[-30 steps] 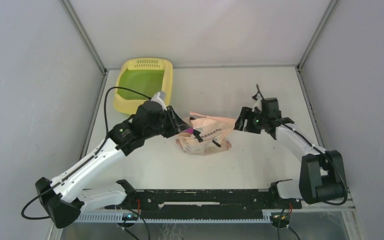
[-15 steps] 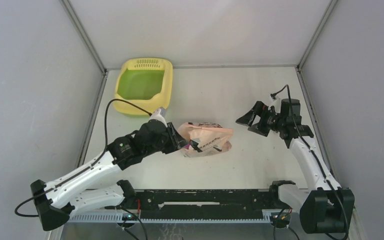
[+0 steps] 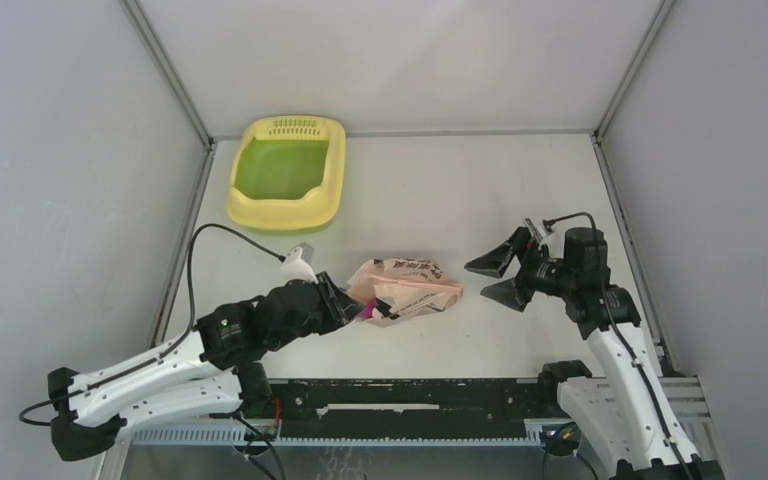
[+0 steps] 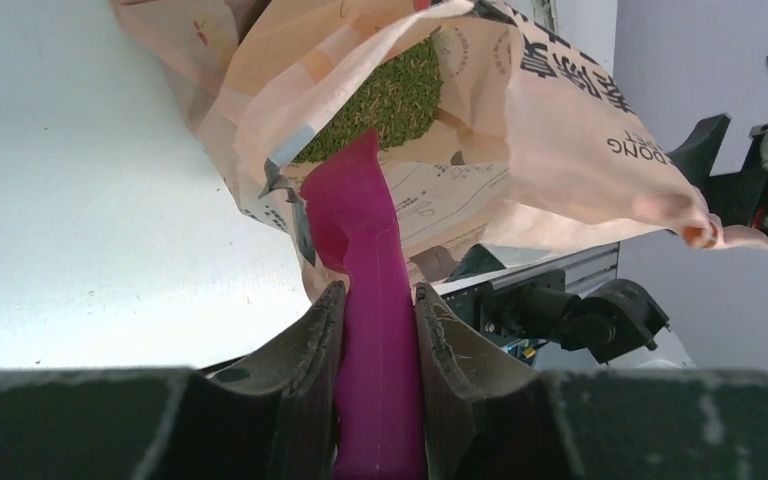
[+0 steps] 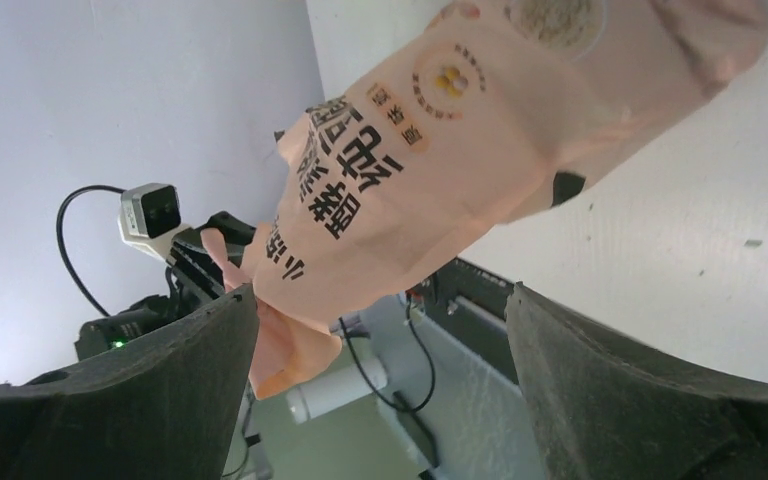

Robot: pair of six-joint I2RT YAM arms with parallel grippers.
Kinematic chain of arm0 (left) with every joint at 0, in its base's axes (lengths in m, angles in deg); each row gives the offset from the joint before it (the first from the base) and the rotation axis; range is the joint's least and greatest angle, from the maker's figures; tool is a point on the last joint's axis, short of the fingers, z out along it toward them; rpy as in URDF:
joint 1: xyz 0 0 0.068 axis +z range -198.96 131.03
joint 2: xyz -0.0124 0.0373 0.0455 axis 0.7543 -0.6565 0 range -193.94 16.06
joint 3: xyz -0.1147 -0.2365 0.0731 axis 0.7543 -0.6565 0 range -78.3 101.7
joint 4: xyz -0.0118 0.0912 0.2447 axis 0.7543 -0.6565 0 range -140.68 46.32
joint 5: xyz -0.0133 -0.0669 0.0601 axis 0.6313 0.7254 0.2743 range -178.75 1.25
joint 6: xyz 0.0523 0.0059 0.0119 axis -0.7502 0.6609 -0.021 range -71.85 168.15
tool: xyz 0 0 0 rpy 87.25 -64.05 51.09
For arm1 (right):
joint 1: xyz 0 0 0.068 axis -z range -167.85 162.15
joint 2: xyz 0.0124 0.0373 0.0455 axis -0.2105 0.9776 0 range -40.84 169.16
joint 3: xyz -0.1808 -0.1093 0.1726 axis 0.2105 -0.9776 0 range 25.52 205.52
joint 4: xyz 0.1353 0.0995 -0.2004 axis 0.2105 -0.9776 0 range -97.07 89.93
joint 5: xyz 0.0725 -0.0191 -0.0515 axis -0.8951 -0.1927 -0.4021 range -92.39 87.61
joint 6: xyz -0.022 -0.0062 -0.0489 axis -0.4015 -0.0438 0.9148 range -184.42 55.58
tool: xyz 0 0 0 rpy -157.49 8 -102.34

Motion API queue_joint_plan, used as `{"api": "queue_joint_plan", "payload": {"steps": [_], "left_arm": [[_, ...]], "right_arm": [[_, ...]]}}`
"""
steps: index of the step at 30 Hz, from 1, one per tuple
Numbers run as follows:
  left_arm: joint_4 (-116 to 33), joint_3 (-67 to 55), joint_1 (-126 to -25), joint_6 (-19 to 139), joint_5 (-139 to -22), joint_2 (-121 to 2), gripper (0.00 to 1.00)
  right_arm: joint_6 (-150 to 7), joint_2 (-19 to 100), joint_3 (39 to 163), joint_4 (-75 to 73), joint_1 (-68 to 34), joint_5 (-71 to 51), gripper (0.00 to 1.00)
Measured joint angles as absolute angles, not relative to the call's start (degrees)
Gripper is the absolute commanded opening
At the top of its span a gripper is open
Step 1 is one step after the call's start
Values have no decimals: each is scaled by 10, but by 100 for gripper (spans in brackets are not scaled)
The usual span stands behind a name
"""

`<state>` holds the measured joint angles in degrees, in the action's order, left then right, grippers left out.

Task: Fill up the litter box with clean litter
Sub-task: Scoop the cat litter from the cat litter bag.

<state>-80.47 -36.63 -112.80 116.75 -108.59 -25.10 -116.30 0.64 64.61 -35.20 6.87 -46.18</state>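
Soft, even light fills the overhead view, with only faint shadows on the pale counter. The left fingers at 6 o'clock of their wrist view and the right fingers at 5 and 7 o'clock of theirs are dark and blurred, while the peach bag is crisp.

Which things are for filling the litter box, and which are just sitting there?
For the job: litter box; clean litter in the peach bag; magenta scoop, gripped by the left end effector.
Just there: black rail at the table's near edge; right end effector, open, holding nothing.
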Motion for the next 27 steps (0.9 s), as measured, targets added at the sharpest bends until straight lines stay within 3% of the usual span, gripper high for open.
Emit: {"api": "queue_joint_plan", "payload": {"steps": [20,24,26,27], "left_arm": [[-859,-389,-1133,1187,-1168,-149,0],[-859,-390,-1134,1187,-1171,-152,0],[-859,-392,-1134,1187,-1172,-152,0],[-858,-394,-1134,1187,-1173,-152,0]], "right_arm": [[-1421,67,593,-244,-97,-383,97],[-1458,69,583,-210,-129,-367,74],[-1469,68,578,-200,-140,-359,40],[-1473,67,574,-197,-143,-356,31]]}}
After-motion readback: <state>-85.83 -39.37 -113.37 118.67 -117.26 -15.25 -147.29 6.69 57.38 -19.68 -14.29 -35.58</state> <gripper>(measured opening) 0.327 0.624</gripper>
